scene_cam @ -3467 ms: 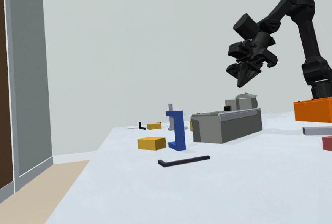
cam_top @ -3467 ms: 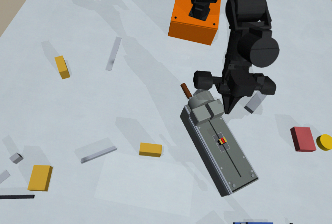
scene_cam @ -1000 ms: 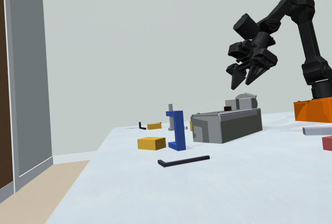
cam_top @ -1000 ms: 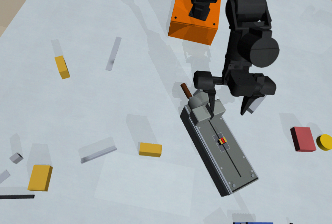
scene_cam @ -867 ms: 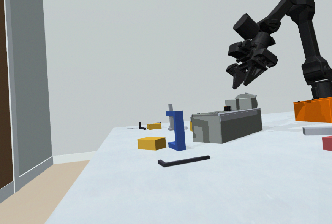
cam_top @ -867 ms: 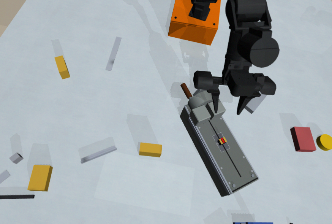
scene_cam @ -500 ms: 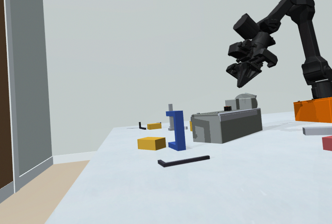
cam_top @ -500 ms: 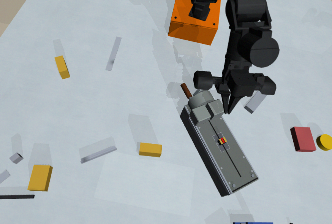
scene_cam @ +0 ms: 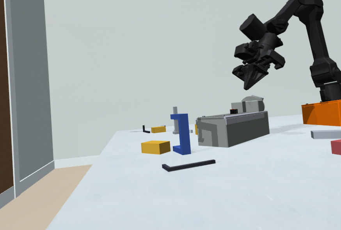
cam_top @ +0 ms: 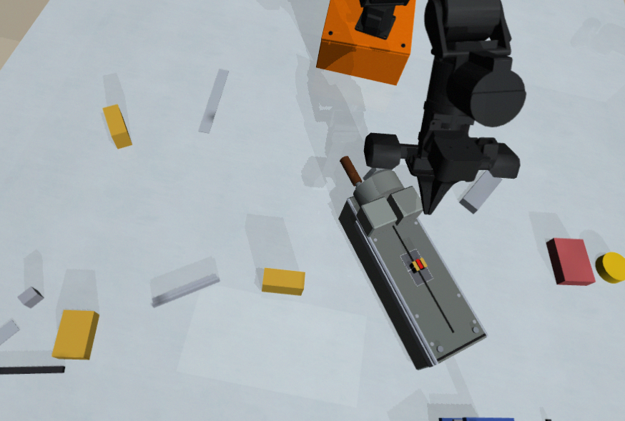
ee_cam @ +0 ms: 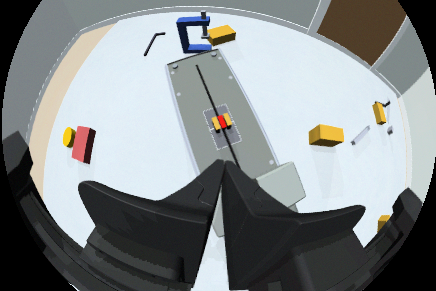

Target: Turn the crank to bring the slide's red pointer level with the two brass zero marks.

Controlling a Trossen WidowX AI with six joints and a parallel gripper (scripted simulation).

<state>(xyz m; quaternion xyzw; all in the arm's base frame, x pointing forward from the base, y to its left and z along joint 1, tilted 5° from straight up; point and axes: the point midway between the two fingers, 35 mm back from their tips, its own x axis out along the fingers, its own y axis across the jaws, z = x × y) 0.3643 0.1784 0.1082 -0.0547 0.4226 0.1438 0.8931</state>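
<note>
The grey machine (cam_top: pixel 449 300) (scene_cam: pixel 242 131) (ee_cam: pixel 193 102) lies slantwise on the table. Its round crank disc (cam_top: pixel 381 185) (scene_cam: pixel 254 99) sits at the near-arm end, with a brown handle (cam_top: pixel 350 169) sticking out to the left. On the slide the red pointer (cam_top: pixel 418 264) (ee_cam: pixel 221 122) sits between the two brass marks (cam_top: pixel 413 266) (ee_cam: pixel 214 122), about level with them. My gripper (cam_top: pixel 429 209) (scene_cam: pixel 245 87) (ee_cam: pixel 222 166) is shut on nothing. It hangs well above the machine's crank end, to the right of the handle and clear of it.
The arm's orange base box (cam_top: pixel 360 48) (scene_cam: pixel 320 114) stands behind the machine. A grey bar (cam_top: pixel 479 191), a red block (cam_top: pixel 570 261) and a yellow disc (cam_top: pixel 611 267) lie to the right. A yellow block (cam_top: pixel 282 281), a blue clamp (scene_cam: pixel 181 133) and a black L-key (scene_cam: pixel 188 165) lie beyond the far end.
</note>
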